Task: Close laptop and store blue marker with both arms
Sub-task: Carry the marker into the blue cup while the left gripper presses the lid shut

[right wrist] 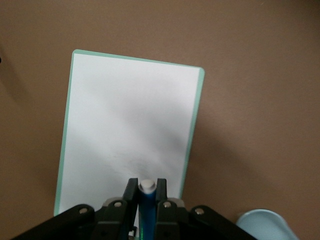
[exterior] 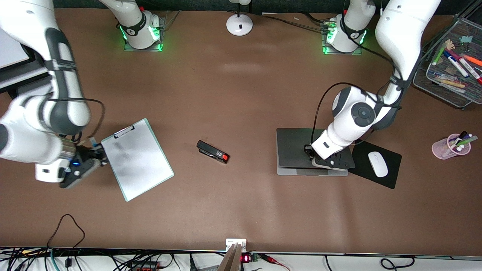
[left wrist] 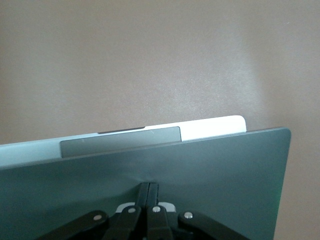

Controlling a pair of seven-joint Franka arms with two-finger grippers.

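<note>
Laptop (exterior: 295, 150) lid lies under the clenched left tool (exterior: 328, 161); right tool (right wrist: 146, 196) grasps the blue marker (right wrist: 145, 210).

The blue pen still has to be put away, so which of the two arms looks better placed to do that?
The right arm: its tool is already shut on the blue marker, beside the clipboard. The left tool is shut, pressing on the laptop lid.

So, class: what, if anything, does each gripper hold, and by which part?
The right gripper clamps the blue marker just below its white end. The left gripper holds nothing.
</note>
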